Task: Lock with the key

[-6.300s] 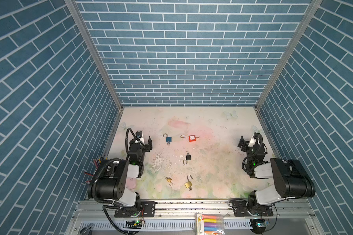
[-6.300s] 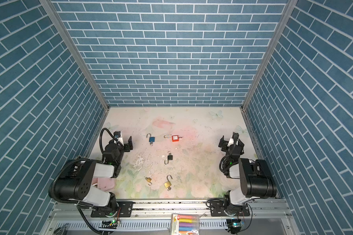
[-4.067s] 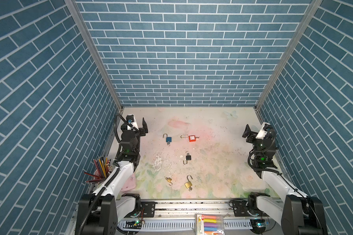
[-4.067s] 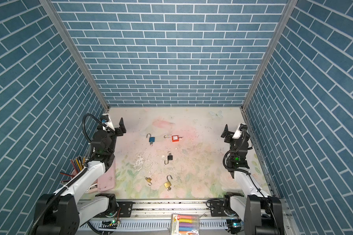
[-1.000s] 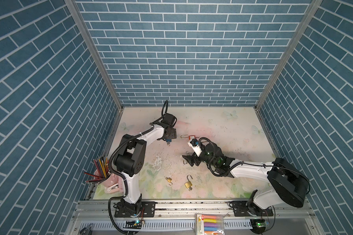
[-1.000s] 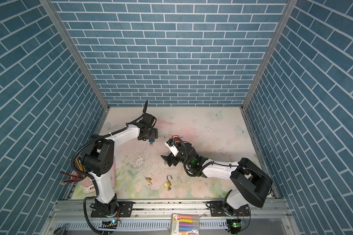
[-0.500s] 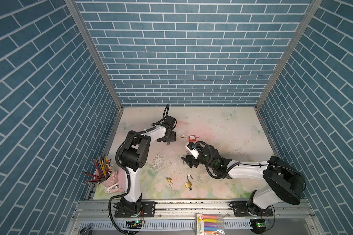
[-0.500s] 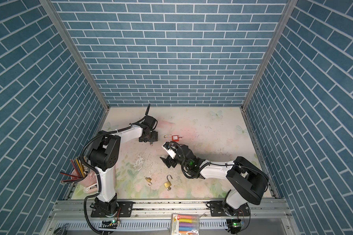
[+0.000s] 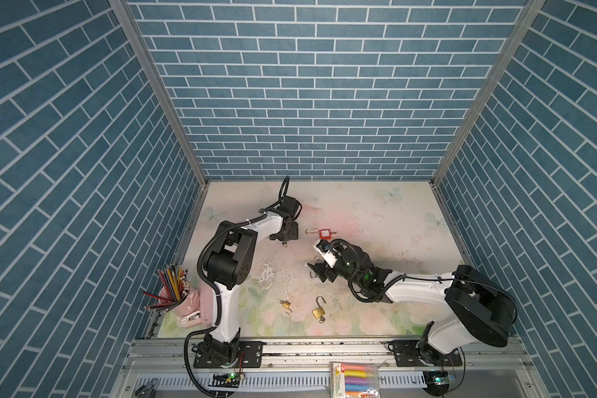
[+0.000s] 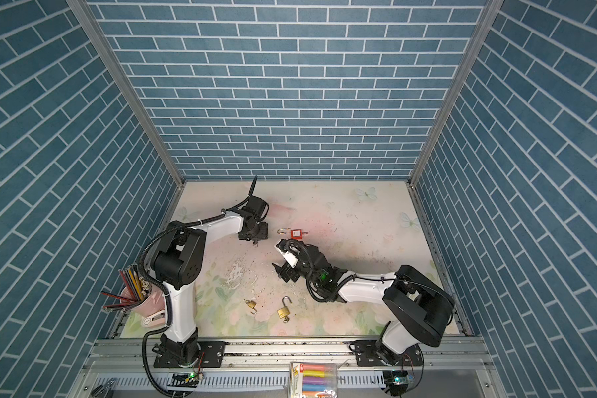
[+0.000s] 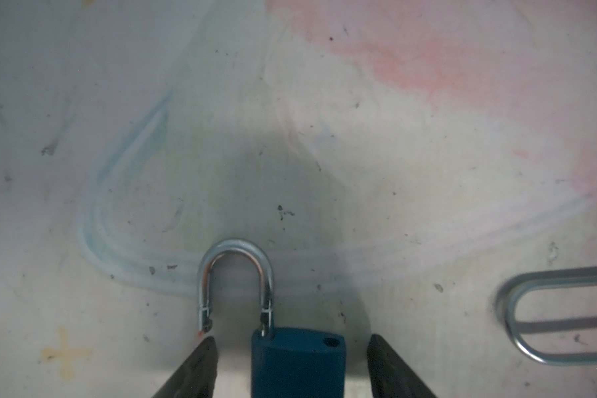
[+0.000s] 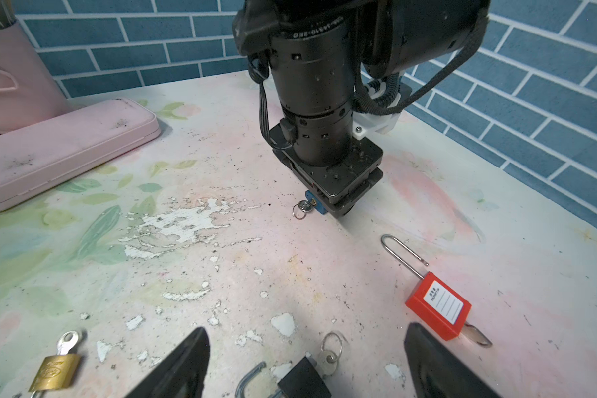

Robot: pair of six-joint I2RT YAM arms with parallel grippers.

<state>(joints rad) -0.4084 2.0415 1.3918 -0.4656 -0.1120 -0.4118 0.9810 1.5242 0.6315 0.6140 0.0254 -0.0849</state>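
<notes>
A blue padlock (image 11: 297,361) with its shackle (image 11: 236,275) swung open lies on the table. My left gripper (image 11: 292,339) straddles its body, open, with a gap on each side. In the right wrist view a key (image 12: 304,205) sticks out of the lock's base under that gripper. My right gripper (image 12: 305,329) hangs open over a black padlock (image 12: 302,380) with an open shackle and a ringed key (image 12: 330,351). In both top views the left gripper (image 9: 284,236) (image 10: 254,236) is at the back left and the right gripper (image 9: 321,272) (image 10: 283,272) near the middle.
A red padlock (image 9: 324,233) (image 12: 438,308) with a long shackle lies between the two grippers. Two brass padlocks (image 9: 319,312) (image 9: 285,304) lie nearer the front. A pink pencil case (image 12: 59,151) and a pink cup of pencils (image 9: 174,293) stand at the front left.
My left gripper has sunk down around the blue padlock. The right gripper has moved a long way to the left over the black padlock.
</notes>
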